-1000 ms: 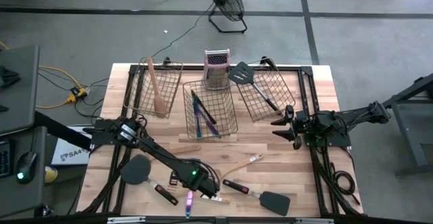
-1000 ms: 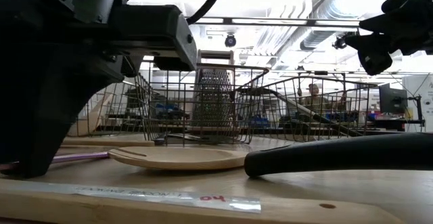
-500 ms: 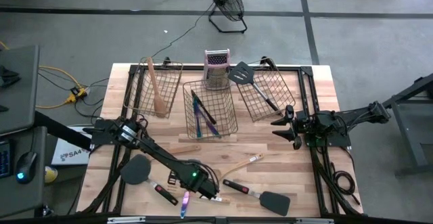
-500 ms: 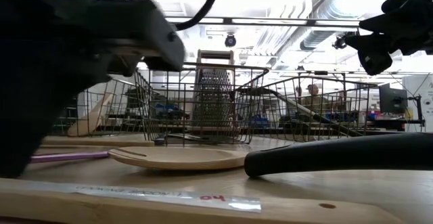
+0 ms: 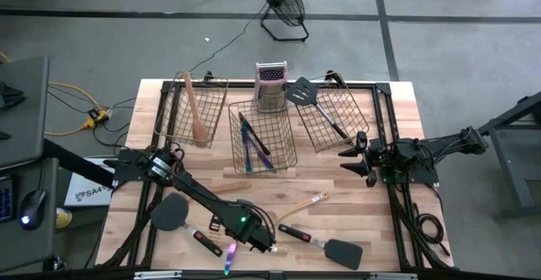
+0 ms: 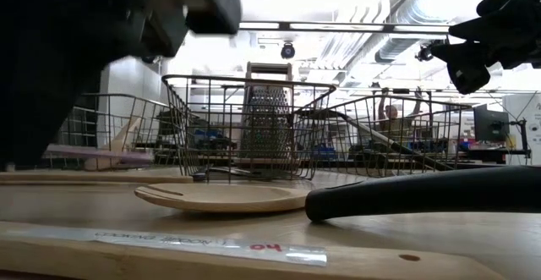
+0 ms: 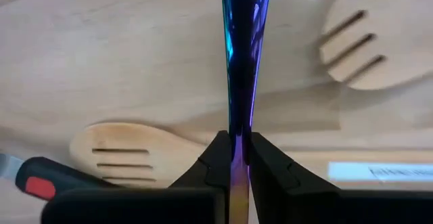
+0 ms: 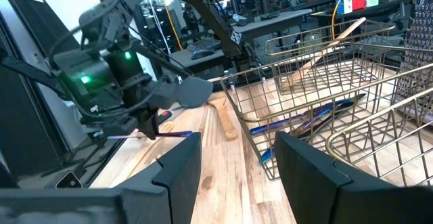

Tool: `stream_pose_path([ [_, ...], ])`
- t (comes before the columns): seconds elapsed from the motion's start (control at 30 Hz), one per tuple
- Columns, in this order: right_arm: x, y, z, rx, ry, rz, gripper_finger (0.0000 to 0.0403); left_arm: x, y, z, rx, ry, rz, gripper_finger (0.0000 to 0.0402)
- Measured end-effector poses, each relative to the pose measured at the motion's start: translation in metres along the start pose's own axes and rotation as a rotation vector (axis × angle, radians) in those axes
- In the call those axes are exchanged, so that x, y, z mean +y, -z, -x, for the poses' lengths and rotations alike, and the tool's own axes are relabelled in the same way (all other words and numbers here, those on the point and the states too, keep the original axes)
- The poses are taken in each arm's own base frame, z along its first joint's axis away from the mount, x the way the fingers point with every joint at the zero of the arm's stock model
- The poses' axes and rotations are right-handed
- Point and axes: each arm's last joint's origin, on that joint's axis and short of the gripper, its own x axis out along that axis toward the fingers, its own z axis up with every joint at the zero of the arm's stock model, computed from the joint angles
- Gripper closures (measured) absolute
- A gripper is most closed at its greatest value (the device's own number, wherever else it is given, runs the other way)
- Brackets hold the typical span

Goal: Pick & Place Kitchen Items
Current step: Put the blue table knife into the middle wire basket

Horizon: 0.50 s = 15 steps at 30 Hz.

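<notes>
**Carrying the iridescent piece to the middle basket**

The slim iridescent cutlery piece (image 7: 238, 82) is clamped between the closed fingers of the left end effector (image 7: 235, 158) and hangs clear of the worktop (image 5: 372, 212) near its front edge, above two slotted wooden spatulas (image 7: 128, 148). The likely goal is the middle wire basket (image 5: 264, 136), which already holds similar purple-blue cutlery. A good carry would lift high enough to clear the basket rim, keep the long piece roughly level so it cannot pivot in the narrow grip, and line it up with the basket's length before release. The right end effector (image 5: 358, 157) waits open beside the right basket (image 5: 334, 111), well apart.
</notes>
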Motion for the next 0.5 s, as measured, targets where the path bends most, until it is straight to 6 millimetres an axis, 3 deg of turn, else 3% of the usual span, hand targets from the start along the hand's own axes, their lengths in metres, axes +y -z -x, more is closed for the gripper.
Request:
stream_pose_path([
  [0.5,0.000,0.000,0.000,0.000,0.000,0.000,0.0223,-0.002,0.003,0.094,-0.186,0.121,-0.042,0.0377],
])
